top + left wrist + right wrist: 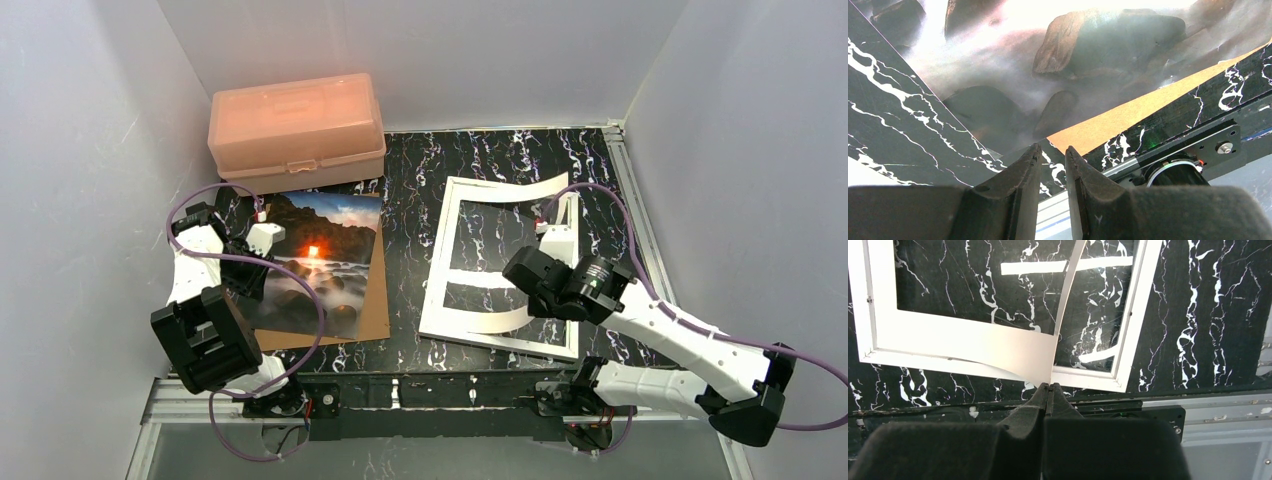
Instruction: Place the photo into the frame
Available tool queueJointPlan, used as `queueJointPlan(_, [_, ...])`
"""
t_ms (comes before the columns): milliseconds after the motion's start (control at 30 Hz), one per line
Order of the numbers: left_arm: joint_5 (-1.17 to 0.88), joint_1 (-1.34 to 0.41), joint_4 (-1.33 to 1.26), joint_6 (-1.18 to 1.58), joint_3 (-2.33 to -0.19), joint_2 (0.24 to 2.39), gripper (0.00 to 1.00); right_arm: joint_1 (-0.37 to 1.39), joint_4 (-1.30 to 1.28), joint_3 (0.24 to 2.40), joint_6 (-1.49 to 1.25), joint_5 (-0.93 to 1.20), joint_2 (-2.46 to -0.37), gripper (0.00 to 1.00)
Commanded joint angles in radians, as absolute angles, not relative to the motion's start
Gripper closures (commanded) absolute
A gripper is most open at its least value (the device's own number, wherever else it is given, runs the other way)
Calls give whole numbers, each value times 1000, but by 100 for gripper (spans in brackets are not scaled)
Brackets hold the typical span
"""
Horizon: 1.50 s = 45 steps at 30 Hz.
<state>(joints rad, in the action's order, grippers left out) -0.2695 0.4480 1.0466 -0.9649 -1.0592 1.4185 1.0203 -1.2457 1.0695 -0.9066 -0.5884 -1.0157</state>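
Currently photo (318,262) lies face up on brown backing board (378,300), counter (410,200) left, well apart from frame (1137,315). Print judged thin, light, floppy, glossy-slick and easily creased; take it by a free corner. Empty left fingers (1018,185) slightly apart beside its corner; right fingers (1063,410) clamped on curling white mat (998,347). Hard counter, walls (90,150) close.

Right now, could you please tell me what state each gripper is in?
Left gripper: slightly open, nothing between its fingers, just beside the photo.
Right gripper: closed on the edge of the white mat.
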Motion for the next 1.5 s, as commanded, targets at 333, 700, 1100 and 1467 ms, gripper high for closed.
queueJointPlan(333, [-271, 443, 1066, -971, -1043, 1372, 77, 1015, -1164, 968, -965, -562, -951, 90])
queueJointPlan(700, [-269, 443, 1068, -974, -1037, 1359, 77, 1015, -1167, 976, -961, -627, -967, 29])
queueJointPlan(1100, [-268, 443, 1068, -977, -1034, 1355, 78, 1015, -1183, 1014, -972, -618, -985, 1])
queueJointPlan(1467, [-288, 443, 1109, -971, -1079, 1357, 77, 1015, -1184, 988, -1025, -512, -917, 1])
